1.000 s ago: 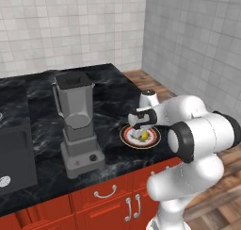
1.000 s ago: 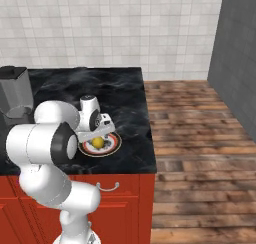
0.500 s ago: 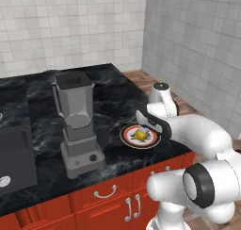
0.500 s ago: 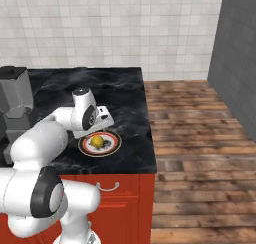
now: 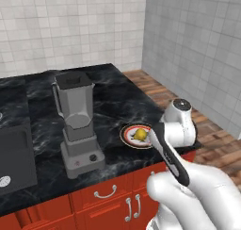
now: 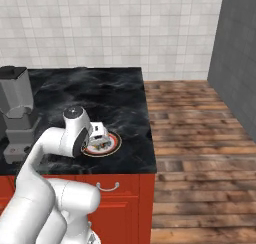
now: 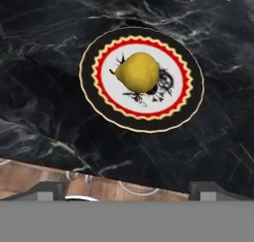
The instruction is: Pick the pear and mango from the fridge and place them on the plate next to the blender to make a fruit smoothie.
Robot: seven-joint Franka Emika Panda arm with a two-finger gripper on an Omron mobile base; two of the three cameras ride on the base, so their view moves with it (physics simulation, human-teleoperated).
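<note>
The pear (image 7: 138,72) lies alone on the plate (image 7: 191,104), in the upper middle of the hand view, with its narrow end pointing left. In the left base view the plate (image 5: 126,134) sits on the black counter (image 5: 117,99) at mid-frame, right of the blender (image 5: 75,118) and near the counter's front edge. The gripper (image 7: 126,190) is at the bottom of the hand view, above the counter's edge; its fingertips (image 7: 47,189) stand wide apart with nothing between them. No mango is on the plate, so that fruit appears yet to be fetched. The plate is small. A second fruit set down carelessly could nudge the round pear into rolling off, toward the nearby counter edge. The arm's elbow passing low over the plate could knock it too.
</note>
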